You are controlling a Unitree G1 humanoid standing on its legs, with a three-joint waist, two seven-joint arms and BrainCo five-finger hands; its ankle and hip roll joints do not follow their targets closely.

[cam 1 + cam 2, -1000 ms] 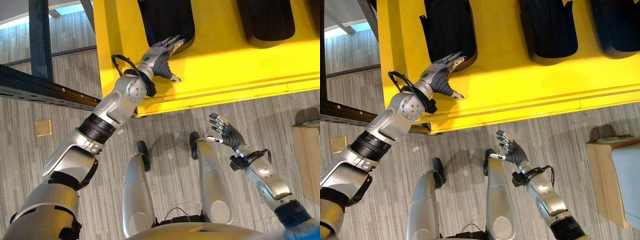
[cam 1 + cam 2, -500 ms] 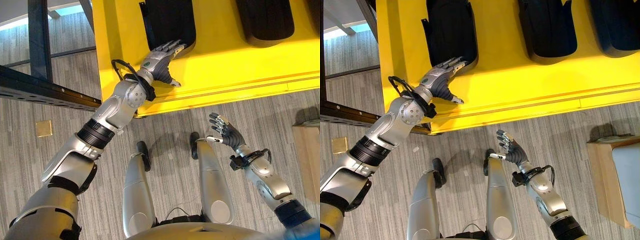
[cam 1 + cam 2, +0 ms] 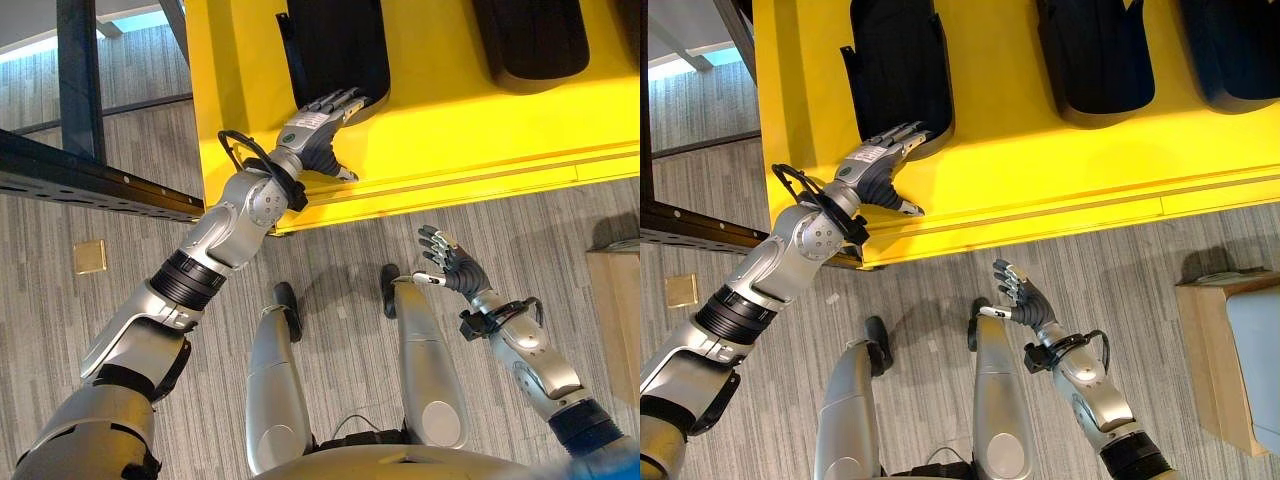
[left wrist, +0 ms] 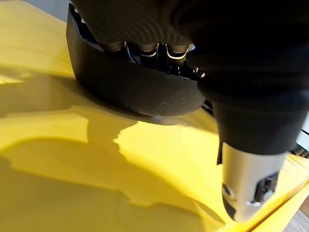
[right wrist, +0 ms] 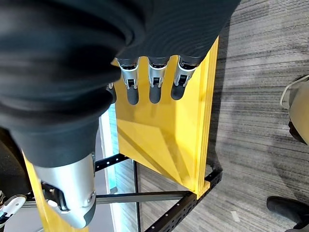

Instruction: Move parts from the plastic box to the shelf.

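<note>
- Right hand (image 3: 452,268): held low over the floor (image 3: 340,250), near the shelf's front edge; fingers relaxed and slightly spread, holding nothing.
- Left hand (image 3: 315,125): extended over the yellow shelf (image 3: 470,120); fingers straight, tips touching the near end of a black part (image 3: 335,45); thumb held apart above the shelf surface.
- Parts: three black parts lie side by side on the shelf, the others (image 3: 1095,50) and (image 3: 1240,45) to the right.
</note>
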